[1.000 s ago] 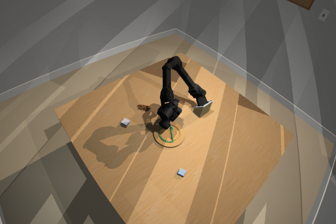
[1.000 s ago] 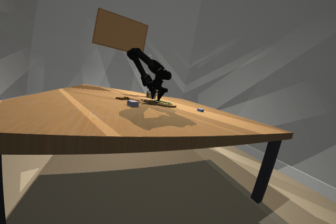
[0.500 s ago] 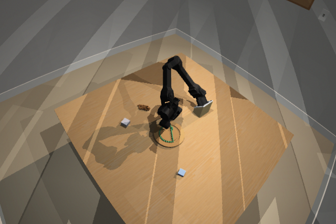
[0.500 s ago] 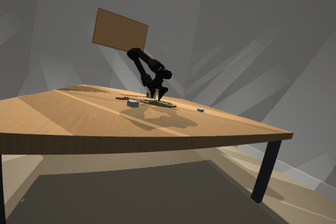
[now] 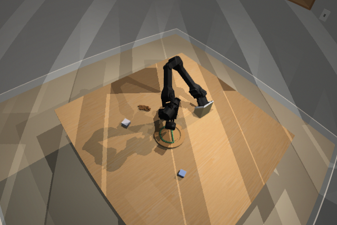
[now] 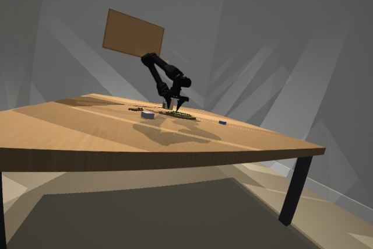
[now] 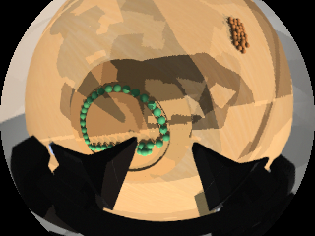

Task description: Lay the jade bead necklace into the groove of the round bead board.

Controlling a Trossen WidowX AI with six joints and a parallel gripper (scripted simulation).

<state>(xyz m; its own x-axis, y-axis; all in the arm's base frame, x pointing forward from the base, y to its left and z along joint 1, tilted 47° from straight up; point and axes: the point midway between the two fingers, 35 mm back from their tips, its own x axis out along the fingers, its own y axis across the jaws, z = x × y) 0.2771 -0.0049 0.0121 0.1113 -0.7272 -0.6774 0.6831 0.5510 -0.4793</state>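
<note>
The jade bead necklace (image 5: 161,136) (image 6: 181,114) (image 7: 118,89) lies on the round wooden bead board (image 5: 178,135) (image 7: 108,121). One part follows the groove in an arc along one side. The other part cuts across the inside of the board. My gripper (image 5: 170,125) (image 6: 173,109) (image 7: 165,144) is open and points down just above the board's near edge. One fingertip is close to the end of the necklace. Nothing is between the fingers.
A brown bead necklace (image 5: 144,107) (image 6: 135,109) (image 7: 238,33) lies bunched up beyond the board. A grey block (image 5: 125,122) (image 6: 147,115) and a blue block (image 5: 181,173) (image 6: 222,122) sit on the table. The arm's base (image 5: 203,106) stands behind the board.
</note>
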